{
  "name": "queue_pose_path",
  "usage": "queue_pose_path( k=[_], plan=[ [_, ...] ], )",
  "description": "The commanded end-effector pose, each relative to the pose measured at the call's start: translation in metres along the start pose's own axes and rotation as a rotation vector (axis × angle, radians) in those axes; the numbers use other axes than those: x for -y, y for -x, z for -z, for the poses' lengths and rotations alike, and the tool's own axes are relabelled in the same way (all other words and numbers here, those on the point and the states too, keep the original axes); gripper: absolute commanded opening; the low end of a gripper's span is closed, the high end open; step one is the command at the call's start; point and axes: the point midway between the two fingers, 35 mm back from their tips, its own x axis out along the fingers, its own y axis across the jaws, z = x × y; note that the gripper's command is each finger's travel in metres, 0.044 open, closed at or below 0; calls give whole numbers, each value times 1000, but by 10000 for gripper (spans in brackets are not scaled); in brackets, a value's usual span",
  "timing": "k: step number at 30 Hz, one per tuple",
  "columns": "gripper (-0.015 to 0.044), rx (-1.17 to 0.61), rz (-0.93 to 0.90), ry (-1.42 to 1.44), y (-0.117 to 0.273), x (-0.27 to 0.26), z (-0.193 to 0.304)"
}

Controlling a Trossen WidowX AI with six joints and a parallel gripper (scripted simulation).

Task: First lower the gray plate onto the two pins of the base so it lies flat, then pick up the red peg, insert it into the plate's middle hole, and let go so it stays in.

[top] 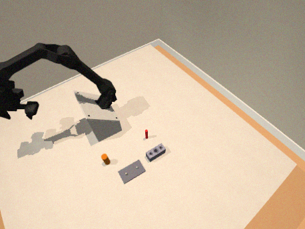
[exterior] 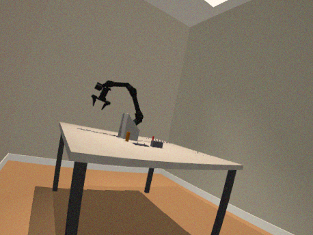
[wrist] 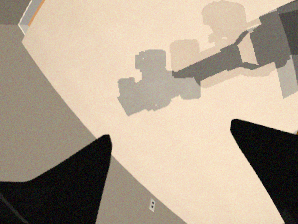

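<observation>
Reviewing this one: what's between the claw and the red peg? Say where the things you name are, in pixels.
The gray stand [top: 104, 128] [exterior: 124, 127] lies between the claw [top: 19, 118] [exterior: 98, 107] [wrist: 171, 128] and red peg [top: 146, 134] [exterior: 153, 138], seen in the top and exterior views.

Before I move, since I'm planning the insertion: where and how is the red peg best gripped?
Probably by its upper part, coming straight down from above, fingers on opposite sides. The red peg is slim and stands upright, so its top is exposed and a high grip should leave the lower end free to enter the hole.

Narrow gap between peg [top: 146, 134] [exterior: 153, 138] and plate [top: 155, 156] [exterior: 156, 144]
</observation>
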Motion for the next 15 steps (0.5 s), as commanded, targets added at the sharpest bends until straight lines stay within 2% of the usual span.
queue_pose_path(
  k=[1,15],
  plan=[
    [440,-18,-32,498,22,35,57],
    [440,-22,-151,1782,66,165,177]
  ],
)
